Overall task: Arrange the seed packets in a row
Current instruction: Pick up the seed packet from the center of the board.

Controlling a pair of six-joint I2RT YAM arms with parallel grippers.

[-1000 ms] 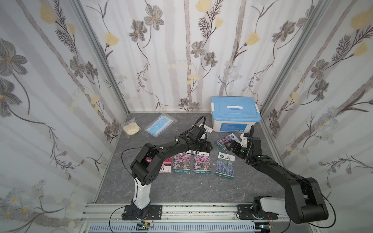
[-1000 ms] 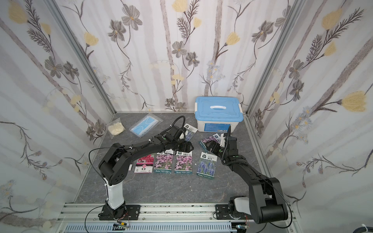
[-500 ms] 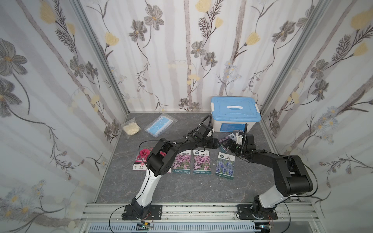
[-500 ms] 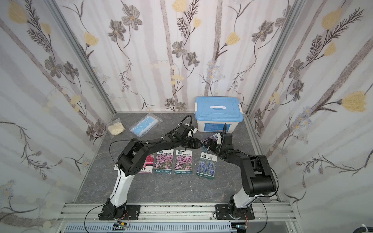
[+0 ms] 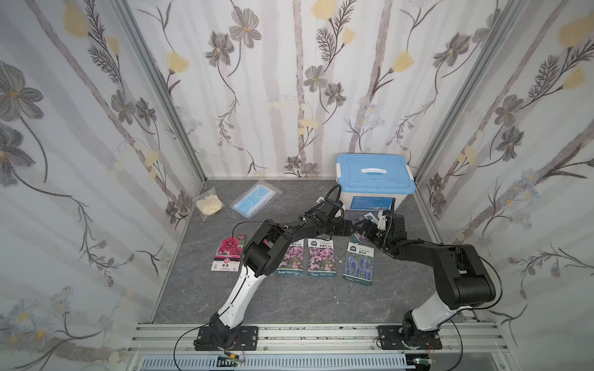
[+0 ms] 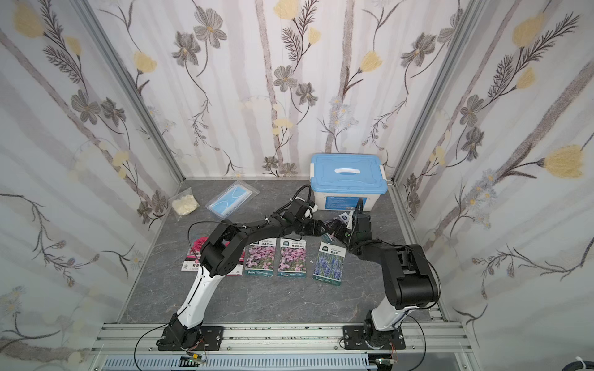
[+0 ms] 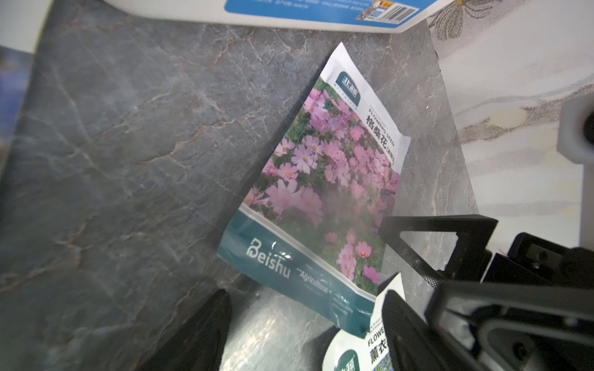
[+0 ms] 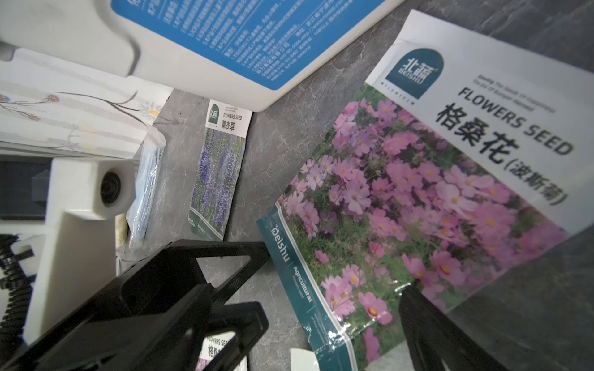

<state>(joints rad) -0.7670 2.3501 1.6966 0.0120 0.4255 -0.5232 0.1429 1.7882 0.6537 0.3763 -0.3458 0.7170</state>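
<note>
Right fingers point(image 8: 430, 331) spread wide over pink seed packet point(image 8: 401, 208).

Blue-lidded box point(image 5: 374, 173), bagged mask point(image 5: 256, 201) and cream-filled bag point(image 5: 209, 204) sit rearward.

The seed packets point(image 7: 321, 192) are glossy printed film that catches glare. The bench point(image 7: 112, 144) looks like matt, grey-veined stone. The storage box point(image 5: 374, 180) is smooth plastic. The left gripper point(image 8: 261, 286) is matt black plastic with finely knurled faces. The front rail point(image 5: 321, 332) is bare metal.
</note>
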